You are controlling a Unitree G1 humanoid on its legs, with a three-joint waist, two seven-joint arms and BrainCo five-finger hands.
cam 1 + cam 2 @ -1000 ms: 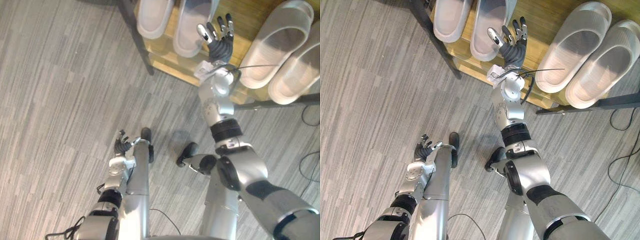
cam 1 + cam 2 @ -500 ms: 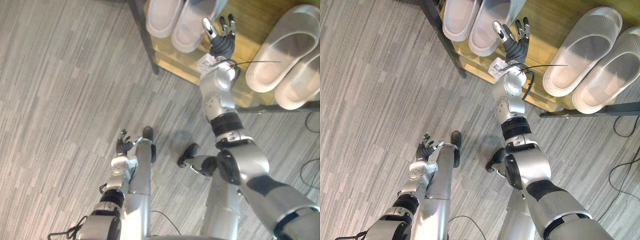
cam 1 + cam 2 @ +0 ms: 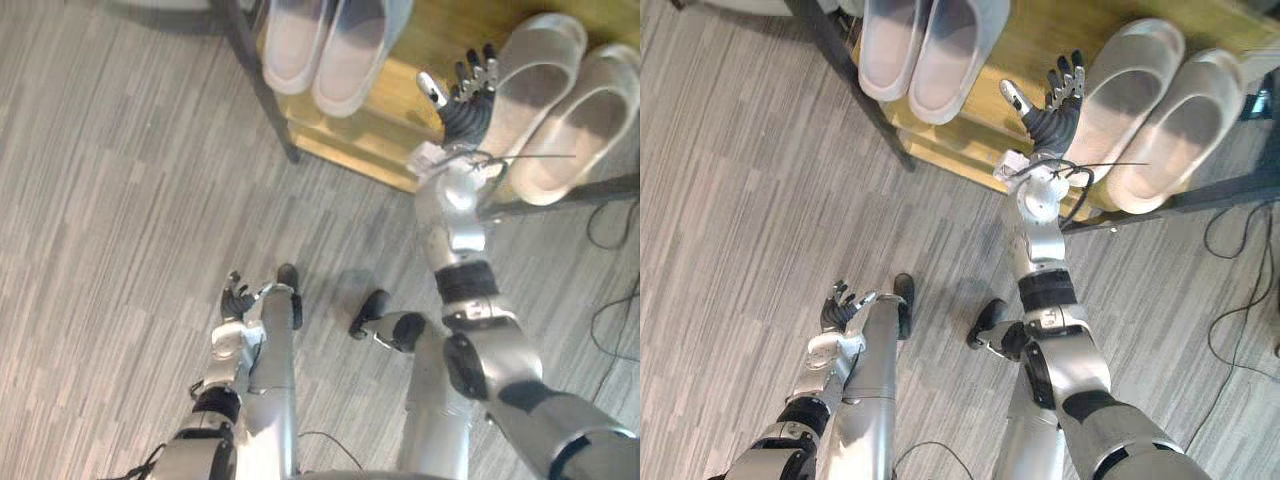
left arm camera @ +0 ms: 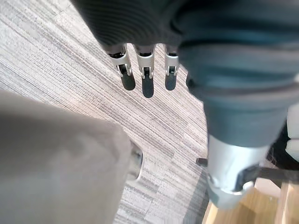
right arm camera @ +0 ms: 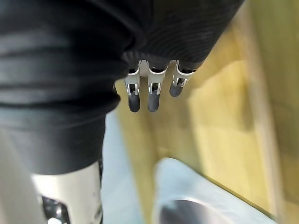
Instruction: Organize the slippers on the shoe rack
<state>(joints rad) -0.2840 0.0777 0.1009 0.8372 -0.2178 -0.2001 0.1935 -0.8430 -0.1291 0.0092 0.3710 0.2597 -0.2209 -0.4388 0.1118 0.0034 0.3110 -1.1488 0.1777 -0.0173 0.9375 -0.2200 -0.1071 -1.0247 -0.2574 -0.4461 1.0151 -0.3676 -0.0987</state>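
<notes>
Wooden shoe rack [image 3: 410, 60] up top — empty, splay-fingered right hand [image 3: 467, 112] has edged, between the two pale grey slipper pairs, toward the right pair [image 3: 535, 75], probably tidying those next.

Two silver-grey arms [image 3: 452, 215], each ringed by a black band [image 3: 467, 283]. Right robot hand [image 3: 468, 95] and left robot hand [image 3: 237, 298]: dark ribbed covers, silver fingers [image 5: 153, 93] with dark tips. White block [image 3: 430, 155] at each wrist.

The left pair of slippers [image 3: 325, 45] and the shoe rack [image 3: 400, 95] run past the top edge.
</notes>
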